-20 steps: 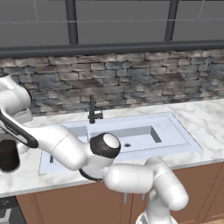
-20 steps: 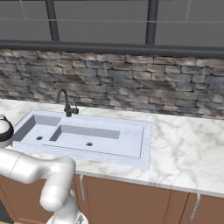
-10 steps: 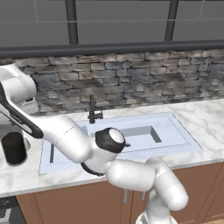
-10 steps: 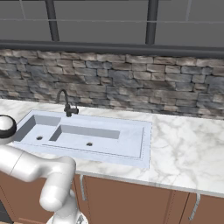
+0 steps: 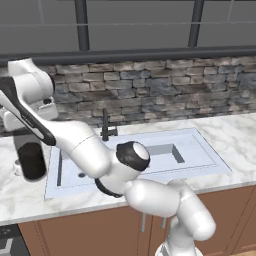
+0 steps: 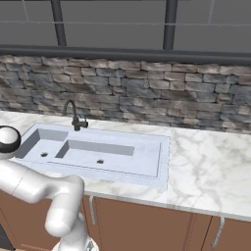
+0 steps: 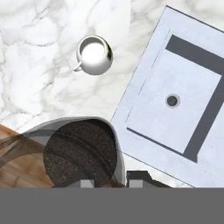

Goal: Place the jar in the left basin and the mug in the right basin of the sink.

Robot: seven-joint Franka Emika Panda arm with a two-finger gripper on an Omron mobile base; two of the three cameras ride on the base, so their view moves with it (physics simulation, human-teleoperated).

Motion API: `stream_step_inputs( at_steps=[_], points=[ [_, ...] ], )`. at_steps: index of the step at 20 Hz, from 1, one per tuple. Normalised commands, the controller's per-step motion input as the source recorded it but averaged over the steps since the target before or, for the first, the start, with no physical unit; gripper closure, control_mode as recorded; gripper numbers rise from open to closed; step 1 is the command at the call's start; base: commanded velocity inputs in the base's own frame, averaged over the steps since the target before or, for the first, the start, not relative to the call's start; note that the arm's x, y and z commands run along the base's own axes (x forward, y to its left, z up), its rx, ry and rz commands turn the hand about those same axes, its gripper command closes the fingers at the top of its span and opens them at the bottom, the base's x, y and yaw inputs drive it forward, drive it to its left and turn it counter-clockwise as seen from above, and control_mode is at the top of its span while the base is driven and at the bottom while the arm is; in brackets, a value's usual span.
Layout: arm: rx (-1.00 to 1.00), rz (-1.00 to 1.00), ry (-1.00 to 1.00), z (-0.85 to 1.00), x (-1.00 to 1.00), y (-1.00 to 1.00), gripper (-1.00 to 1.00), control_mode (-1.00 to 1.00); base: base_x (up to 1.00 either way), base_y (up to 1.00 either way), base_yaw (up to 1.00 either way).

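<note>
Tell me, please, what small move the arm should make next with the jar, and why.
Probably carry the jar sideways toward the left basin. The gripper looks closed on the jar, which appears lifted over the counter beside the sink, not over a basin. In the hand view the basin with its drain lies to one side, and the mug stands on the marble, out of the way.

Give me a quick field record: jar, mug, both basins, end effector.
jar: tall dark glass jar, raised off the marble counter, left of the pale blue-grey sink
mug: small white mug, upright on the counter beside the sink
left basin: squarish basin, nothing in it
right basin: wider rectangular basin, nothing in it
end effector: shut on the jar's top
</note>
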Motion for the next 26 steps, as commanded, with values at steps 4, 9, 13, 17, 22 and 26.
stream_step_inputs(
  at_steps=[4, 9, 13, 17, 22, 26],
  points=[
    [0.00, -0.06, 0.00, 0.29, 0.00, -0.42, 1.00, -1.00, 0.00, 0.00, 0.00],
    [0.00, -0.07, 0.00, 0.22, 0.00, -0.38, 1.00, -1.00, 0.00, 0.00, 0.00],
    [0.00, -0.09, -0.01, 0.10, 0.00, -0.37, 1.00, -1.00, 0.00, 0.00, 0.00],
    [0.05, -0.13, -0.01, 0.15, 0.00, -0.40, 1.00, -1.00, 0.00, 0.00, 0.00],
    [0.10, -0.13, -0.01, 0.11, 0.00, -0.39, 1.00, -1.00, 0.00, 0.00, 0.00],
    [0.13, -0.14, 0.00, 0.20, 0.00, -0.34, 1.00, -1.00, 0.00, 0.00, 0.00]
  ],
)
